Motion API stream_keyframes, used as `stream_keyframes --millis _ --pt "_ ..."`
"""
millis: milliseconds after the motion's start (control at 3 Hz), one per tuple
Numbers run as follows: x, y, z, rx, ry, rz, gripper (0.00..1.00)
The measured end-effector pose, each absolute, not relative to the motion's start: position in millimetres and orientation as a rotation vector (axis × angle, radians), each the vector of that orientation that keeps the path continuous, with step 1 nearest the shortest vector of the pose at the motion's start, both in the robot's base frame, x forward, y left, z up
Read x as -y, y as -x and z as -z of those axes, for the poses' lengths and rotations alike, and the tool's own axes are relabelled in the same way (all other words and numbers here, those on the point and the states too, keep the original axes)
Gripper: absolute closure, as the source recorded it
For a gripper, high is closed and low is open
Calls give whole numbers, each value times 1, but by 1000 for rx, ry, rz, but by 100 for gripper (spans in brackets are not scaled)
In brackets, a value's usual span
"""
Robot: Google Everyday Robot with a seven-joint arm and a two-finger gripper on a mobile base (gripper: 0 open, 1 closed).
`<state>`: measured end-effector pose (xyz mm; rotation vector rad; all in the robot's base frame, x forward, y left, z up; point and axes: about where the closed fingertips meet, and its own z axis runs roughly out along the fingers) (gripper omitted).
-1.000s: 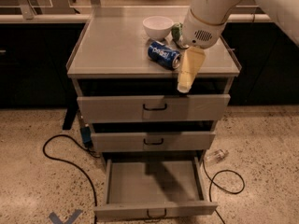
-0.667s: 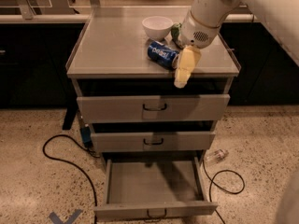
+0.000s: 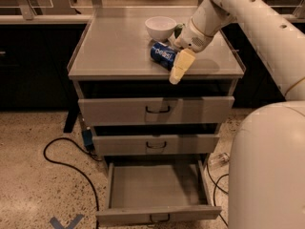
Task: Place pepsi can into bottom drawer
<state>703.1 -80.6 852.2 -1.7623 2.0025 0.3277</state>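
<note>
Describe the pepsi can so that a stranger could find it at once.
On top of the grey three-drawer cabinet stands a white bowl. Just in front of it the pepsi can lies on its side, beside the robot's hand. It alone is blue, with white lettering.

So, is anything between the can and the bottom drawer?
Yes, the top and middle drawers. The can lies on the cabinet top at the claw; the bottom drawer is pulled out well past the middle drawer and top drawer.
</note>
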Motion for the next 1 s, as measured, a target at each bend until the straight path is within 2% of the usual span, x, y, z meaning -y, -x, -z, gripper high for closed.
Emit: stream_keyframes --millis 667,1000 --pt "74 -720 -850 -2014 1777 -315 0" --pt "51 -746 -831 -2030 1820 -347 0"
